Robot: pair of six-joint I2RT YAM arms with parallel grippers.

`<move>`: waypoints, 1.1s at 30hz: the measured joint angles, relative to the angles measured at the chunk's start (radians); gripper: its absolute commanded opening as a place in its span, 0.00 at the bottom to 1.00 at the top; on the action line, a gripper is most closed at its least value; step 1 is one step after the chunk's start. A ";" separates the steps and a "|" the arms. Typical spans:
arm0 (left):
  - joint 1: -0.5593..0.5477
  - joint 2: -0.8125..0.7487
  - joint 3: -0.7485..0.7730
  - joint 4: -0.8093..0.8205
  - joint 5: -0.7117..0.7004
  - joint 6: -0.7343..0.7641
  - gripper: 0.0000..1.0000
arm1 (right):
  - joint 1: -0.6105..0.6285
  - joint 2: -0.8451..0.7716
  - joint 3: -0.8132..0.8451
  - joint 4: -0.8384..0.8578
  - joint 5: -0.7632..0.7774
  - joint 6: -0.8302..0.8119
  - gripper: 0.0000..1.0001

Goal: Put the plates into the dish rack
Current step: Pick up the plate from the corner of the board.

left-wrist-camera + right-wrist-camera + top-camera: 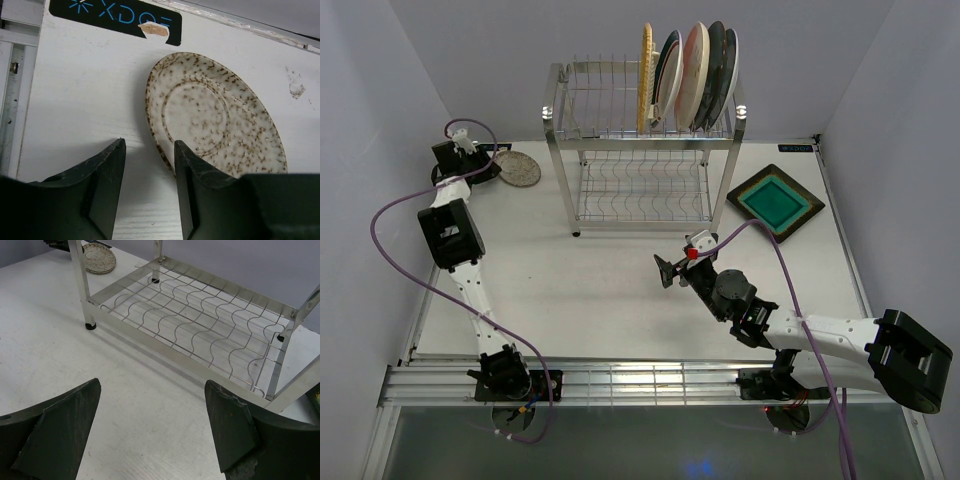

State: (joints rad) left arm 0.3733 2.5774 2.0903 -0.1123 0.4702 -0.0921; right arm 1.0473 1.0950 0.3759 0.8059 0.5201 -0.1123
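Now left gripper [149,146] at speckled plate [215,115] rim

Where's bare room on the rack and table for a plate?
Rack: top tier free left of the five standing plates; lower tier bare. Table open in front of the rack. Crowded: top tier's right end, and the far-left corner with the speckled plate and left gripper.

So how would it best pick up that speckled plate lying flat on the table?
Probably by the rim. The speckled plate lies flat, so only its thin raised edge offers a pinch. Come from above on the side nearest the left gripper and pinch across the rim there.
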 measured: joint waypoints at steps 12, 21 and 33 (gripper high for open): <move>-0.022 0.001 -0.007 0.002 -0.009 -0.023 0.27 | 0.000 0.000 0.000 0.000 0.000 0.000 0.90; -0.026 0.000 -0.025 0.036 -0.021 -0.037 0.00 | 0.000 -0.003 0.000 0.000 0.000 0.000 0.90; -0.004 -0.167 -0.332 0.140 0.069 -0.036 0.00 | 0.000 -0.010 0.000 0.000 -0.008 0.002 0.90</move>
State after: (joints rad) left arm 0.3691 2.4104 1.7580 0.0280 0.5392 -0.1284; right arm 1.0470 1.0855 0.3759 0.8059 0.5121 -0.1108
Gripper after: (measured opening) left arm 0.024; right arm 0.900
